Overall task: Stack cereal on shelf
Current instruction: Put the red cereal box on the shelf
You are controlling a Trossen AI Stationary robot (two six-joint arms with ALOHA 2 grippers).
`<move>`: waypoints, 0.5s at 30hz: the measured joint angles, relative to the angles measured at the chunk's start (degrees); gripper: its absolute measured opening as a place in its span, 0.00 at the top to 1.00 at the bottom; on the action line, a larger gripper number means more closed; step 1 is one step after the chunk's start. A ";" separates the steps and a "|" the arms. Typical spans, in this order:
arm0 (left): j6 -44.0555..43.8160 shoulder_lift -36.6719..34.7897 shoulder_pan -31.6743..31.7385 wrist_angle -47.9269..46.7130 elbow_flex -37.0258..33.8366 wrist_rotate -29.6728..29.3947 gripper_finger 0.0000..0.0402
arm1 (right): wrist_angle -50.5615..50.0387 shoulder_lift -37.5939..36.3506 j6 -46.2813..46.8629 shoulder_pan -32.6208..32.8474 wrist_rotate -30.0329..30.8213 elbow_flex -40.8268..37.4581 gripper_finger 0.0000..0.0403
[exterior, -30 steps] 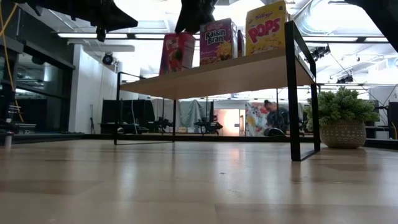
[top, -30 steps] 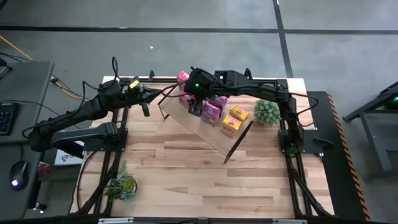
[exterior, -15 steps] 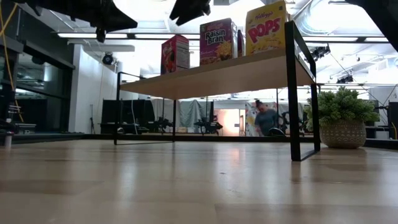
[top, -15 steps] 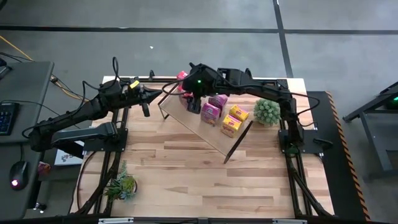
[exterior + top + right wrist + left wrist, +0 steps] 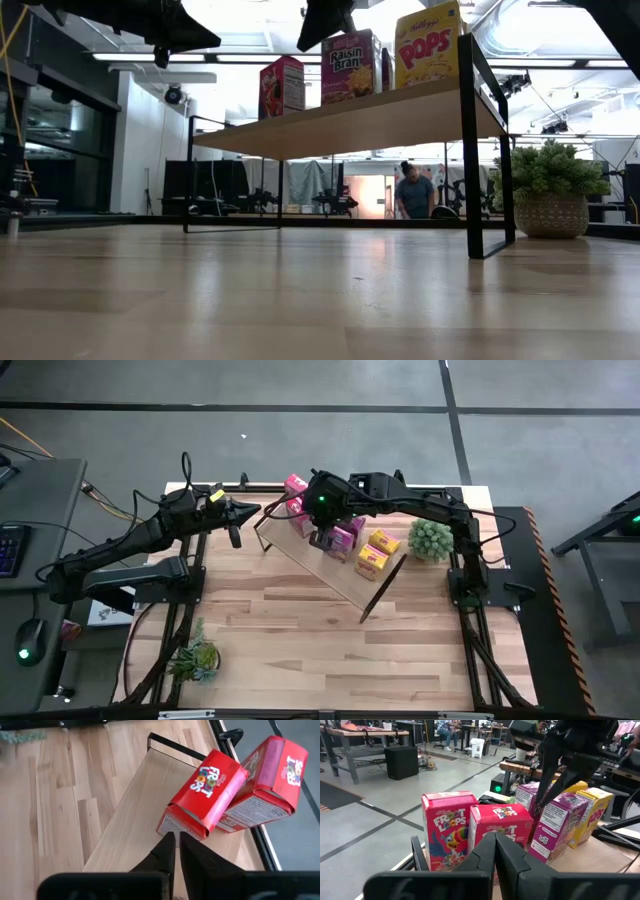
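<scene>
I read "Froot Loops" on two red cereal boxes (image 5: 445,832) (image 5: 506,831), "Raisin Bran" on a magenta box (image 5: 349,66), "Kellogg's" + "POPS" on a yellow box (image 5: 428,46), all on the shelf (image 5: 400,115).

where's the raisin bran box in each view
High: raisin bran box, mid-shelf, by the right arm's fingers.
Low, on the shelf, centre top.
Left wrist, right of centre.
Right wrist: not in view.
Shared landmark: yellow box beside it.

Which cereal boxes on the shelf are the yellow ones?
The yellow Pops cardboard box and another yellow box beside it, at the shelf's end nearest the potted plant; the others are red or magenta.
</scene>
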 joint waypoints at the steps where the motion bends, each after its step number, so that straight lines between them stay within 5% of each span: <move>1: -0.04 0.00 0.02 0.00 0.00 -0.02 1.00 | 0.04 0.00 0.74 -0.10 0.01 -0.12 0.94; 15: -0.48 -0.01 0.02 -0.71 0.00 -0.07 1.00 | -0.51 3.04 3.71 -0.11 -1.78 -0.17 0.99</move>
